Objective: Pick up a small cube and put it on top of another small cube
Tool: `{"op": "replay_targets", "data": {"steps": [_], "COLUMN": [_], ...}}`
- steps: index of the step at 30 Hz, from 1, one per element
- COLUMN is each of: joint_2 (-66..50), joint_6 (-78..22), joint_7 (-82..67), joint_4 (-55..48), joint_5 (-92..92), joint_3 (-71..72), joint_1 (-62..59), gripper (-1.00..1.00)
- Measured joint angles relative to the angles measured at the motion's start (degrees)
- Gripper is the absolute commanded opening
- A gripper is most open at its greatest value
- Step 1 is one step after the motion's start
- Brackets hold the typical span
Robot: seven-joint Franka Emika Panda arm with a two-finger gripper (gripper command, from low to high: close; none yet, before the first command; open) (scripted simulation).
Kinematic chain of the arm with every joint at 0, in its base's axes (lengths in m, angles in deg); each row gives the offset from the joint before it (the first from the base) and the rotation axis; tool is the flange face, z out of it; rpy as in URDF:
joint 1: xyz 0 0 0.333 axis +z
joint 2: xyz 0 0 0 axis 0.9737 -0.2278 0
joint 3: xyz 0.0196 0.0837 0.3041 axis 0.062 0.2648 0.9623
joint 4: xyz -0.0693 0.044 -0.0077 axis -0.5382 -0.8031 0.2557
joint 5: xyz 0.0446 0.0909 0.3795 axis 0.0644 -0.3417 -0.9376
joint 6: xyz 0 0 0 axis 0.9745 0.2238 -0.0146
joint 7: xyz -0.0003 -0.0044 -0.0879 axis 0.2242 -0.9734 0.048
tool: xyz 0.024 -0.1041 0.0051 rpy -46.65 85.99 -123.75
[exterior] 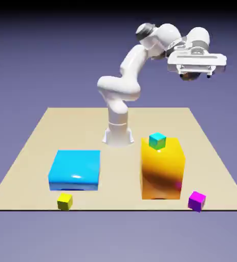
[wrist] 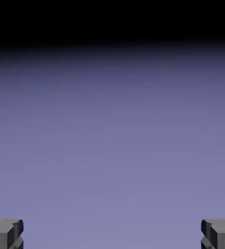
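The small magenta cube (exterior: 196,200) rests on the table near its front edge, toward the exterior view's right, just beside the tall orange block (exterior: 162,171). My gripper (exterior: 196,77) hangs high in the air above the table's far right part, well away from every cube. In the hand view the gripper (wrist: 112,238) is open, its two grey fingertips (wrist: 6,234) spread to the picture's corners with only the blue-violet backdrop between them. No cube appears in the hand view.
A small teal cube (exterior: 157,139) sits on top of the orange block. A wide blue block (exterior: 75,170) lies toward the exterior view's left, with a small yellow cube (exterior: 64,201) in front of it. The tan table (exterior: 120,115) carries all of them.
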Motion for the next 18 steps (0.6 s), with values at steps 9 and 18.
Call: {"op": "replay_targets", "data": {"steps": [9,18], "joint_2": [7.1,14.2], "joint_6": [-4.4,-8.8], "joint_7": [18.4,36.9], "joint_4": [-7.5,-15.1], "joint_5": [1.4,2.8], "joint_3": [18.7,37.4], "joint_1": [-11.4,-22.8], "gripper": [0.00,0.00]}}
